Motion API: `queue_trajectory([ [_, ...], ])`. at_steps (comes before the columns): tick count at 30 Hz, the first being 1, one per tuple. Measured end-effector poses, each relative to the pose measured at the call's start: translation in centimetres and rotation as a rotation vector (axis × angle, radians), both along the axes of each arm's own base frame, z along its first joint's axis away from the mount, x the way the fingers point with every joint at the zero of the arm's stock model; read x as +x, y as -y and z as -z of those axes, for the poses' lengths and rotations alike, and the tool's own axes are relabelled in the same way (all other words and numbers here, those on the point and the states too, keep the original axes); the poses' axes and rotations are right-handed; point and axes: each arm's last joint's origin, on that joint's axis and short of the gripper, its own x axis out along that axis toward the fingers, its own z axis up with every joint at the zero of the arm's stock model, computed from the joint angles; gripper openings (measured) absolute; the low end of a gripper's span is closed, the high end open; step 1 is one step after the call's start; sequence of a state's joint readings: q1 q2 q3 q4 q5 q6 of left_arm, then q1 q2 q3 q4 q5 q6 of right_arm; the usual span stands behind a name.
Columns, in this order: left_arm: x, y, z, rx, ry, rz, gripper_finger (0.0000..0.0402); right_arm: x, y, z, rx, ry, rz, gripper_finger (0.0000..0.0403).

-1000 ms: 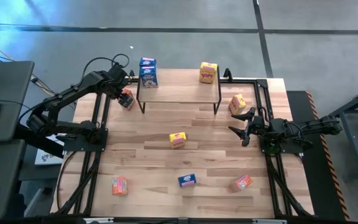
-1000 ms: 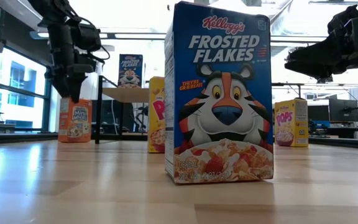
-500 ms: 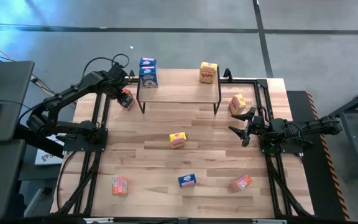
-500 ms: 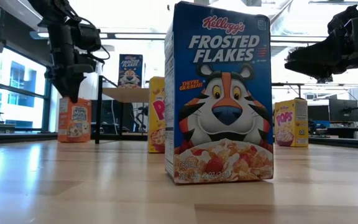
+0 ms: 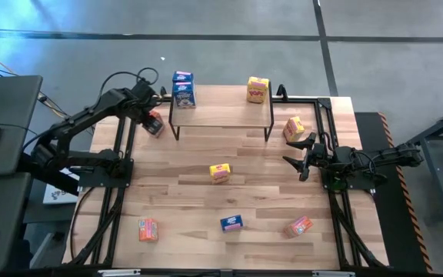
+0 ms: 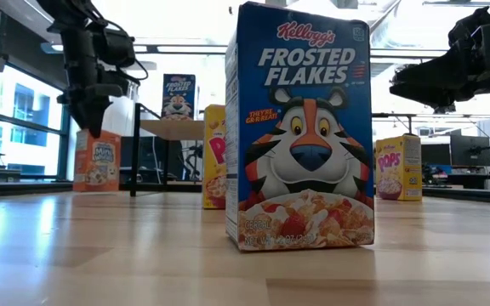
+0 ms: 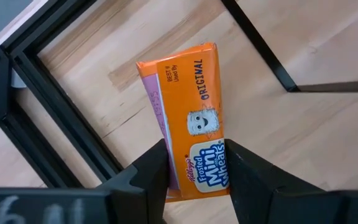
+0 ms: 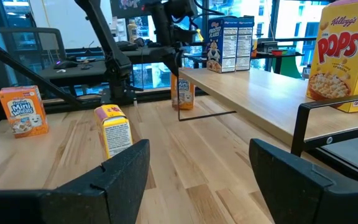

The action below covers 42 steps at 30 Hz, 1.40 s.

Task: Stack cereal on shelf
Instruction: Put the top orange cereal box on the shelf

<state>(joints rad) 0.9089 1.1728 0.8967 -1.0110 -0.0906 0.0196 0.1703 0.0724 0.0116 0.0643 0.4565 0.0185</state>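
Left pincer (image 7: pixel 194 171) closed across the narrow faces of an orange-red Mini-Wheats box (image 7: pixel 188 121), just beside the shelf's (image 5: pixel 221 110) left legs; gripping the slim dimension probably lets the fingers span the carton and keep its printed front outward for stacking. In the low view the box appears clear of the surface (image 5: pixel 175 185), though contact cannot be ruled out. Right pincer (image 5: pixel 298 160) hangs open and empty over the right side, near a yellow Pops box (image 5: pixel 294 128). Two blue boxes (image 5: pixel 183 88) stand at the shelf's left end and a yellow box (image 5: pixel 258 89) toward its right; five more cartons lie scattered across the slatted wooden surface. Beyond: grey floor, desks, monitors and bright windows
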Motion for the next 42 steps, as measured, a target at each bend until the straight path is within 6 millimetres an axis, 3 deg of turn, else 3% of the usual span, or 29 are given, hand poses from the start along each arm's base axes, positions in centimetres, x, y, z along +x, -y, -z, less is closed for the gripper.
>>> queue_trajectory([
  [24,-2.7,6.0,-5.1,0.016,0.051,0.073,0.0131,0.0,0.0,0.0,0.0,0.0,0.001,0.0268],
  [42,-0.8,8.9,-5.6,-0.11,0.146,0.242,0.0131,0.0,0.0,0.0,0.0,0.0,0.0,0.0268],
])
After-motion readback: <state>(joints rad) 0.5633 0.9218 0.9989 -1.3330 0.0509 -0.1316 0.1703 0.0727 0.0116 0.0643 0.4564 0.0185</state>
